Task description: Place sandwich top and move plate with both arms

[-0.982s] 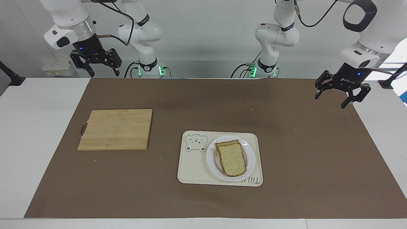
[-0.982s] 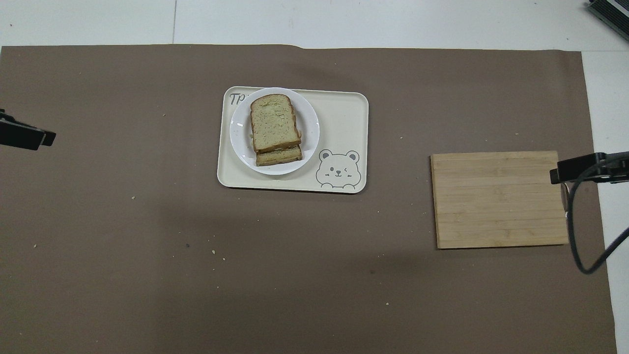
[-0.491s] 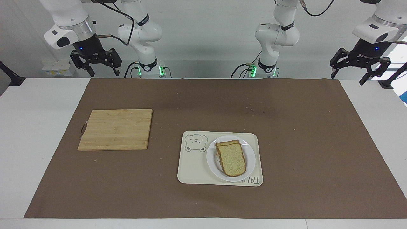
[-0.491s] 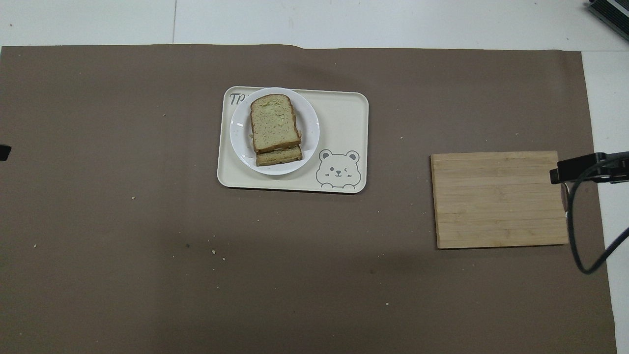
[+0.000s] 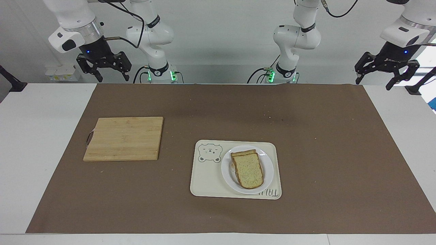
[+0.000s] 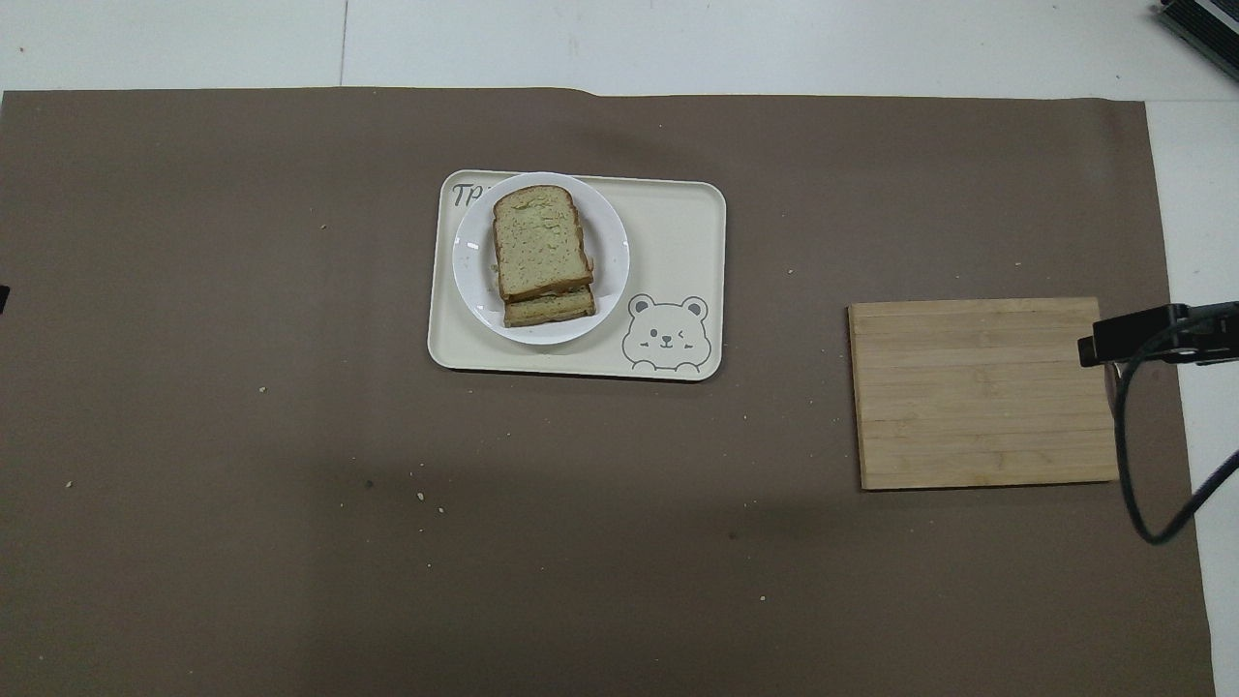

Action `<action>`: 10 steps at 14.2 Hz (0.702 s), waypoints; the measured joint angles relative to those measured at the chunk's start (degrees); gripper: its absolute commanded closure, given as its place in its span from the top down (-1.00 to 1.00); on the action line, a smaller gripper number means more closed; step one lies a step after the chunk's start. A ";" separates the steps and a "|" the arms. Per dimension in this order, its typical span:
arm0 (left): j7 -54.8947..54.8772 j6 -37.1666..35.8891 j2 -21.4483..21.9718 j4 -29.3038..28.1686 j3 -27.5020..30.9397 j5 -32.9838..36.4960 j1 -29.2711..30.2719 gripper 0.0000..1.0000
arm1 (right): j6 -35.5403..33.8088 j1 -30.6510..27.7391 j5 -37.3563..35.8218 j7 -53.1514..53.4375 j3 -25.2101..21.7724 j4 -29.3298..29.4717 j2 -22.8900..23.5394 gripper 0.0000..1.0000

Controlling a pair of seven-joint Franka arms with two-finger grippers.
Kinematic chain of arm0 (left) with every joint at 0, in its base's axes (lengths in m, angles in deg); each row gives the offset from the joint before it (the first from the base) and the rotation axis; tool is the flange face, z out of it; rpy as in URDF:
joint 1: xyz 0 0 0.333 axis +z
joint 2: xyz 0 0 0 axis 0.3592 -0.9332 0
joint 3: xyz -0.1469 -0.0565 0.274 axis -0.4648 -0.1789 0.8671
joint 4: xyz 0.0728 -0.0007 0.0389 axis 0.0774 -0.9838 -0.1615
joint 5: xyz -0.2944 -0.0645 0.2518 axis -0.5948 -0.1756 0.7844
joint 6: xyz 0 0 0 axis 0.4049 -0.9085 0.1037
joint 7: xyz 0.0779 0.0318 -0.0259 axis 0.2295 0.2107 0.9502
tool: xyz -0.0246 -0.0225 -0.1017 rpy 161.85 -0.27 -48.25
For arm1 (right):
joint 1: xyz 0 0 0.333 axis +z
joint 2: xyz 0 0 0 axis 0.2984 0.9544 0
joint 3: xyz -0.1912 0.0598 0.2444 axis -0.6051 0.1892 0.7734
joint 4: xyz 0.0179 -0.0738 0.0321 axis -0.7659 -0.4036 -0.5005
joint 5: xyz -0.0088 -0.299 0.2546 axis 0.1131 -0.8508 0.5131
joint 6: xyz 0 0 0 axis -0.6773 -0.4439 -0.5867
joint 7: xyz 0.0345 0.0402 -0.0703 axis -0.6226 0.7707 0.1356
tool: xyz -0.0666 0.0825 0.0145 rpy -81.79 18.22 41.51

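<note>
The left gripper [image 5: 382, 77] hangs in the air above the desk's edge at the left arm's end, its fingers spread wide and holding nothing. The right gripper [image 5: 104, 69] hangs likewise over the edge at the right arm's end, fingers wide apart and empty. The right arm waits while the left arm still draws away, both well apart from everything on the desk.

On the brown mat [image 5: 306, 153] lies a cream rectangular tray [image 5: 207, 180] with a bear drawing in one corner. The round white plate [image 5: 267, 168] sits in the tray, at the part toward the left arm's end, beside the bear. On the plate lies the sandwich top [image 5: 249, 170], a pale speckled slice with a brown crust, resting on a lower slice whose edge peeks out on the side nearer the robots.

A wooden cutting board [image 5: 124, 138] lies flat on the mat toward the right arm's end, well apart from the tray, with nothing on it. Small crumbs dot the mat.
</note>
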 measured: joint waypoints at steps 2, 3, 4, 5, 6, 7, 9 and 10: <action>0.00 -0.55 0.03 0.00 -0.46 0.00 1.77 1.00 | 0.00 -0.04 -0.46 -0.02 -0.09 0.00 0.00 1.00; 0.00 -1.19 0.07 0.00 -1.96 -0.03 3.53 1.00 | 0.00 -0.02 -1.42 -0.23 -0.07 0.00 0.00 1.00; 0.00 -1.56 0.21 0.01 -4.90 -0.04 6.32 1.00 | 0.00 -0.01 -2.54 -1.20 -0.07 -0.01 0.00 1.00; 0.02 -1.81 0.58 0.01 -8.20 -0.04 9.29 1.00 | 0.01 -0.03 -3.64 -2.92 -0.08 -0.01 0.00 1.00; 0.08 -2.55 1.10 -0.03 -10.66 -0.04 11.44 1.00 | 0.05 -0.08 -4.36 -5.01 -0.14 -0.01 0.00 1.00; 0.15 -3.95 1.71 -0.17 -12.05 -0.04 12.67 1.00 | 0.06 -0.18 -4.60 -6.92 -0.21 -0.01 0.00 1.00; 0.58 -6.69 2.87 -0.86 -13.12 -0.03 13.99 1.00 | 0.06 -0.35 -4.67 -8.38 -0.24 -0.01 0.00 1.00; 1.38 -7.12 3.30 -1.34 -13.54 -0.03 14.35 1.00 | 0.07 -0.38 -4.67 -8.49 -0.24 -0.01 0.00 1.00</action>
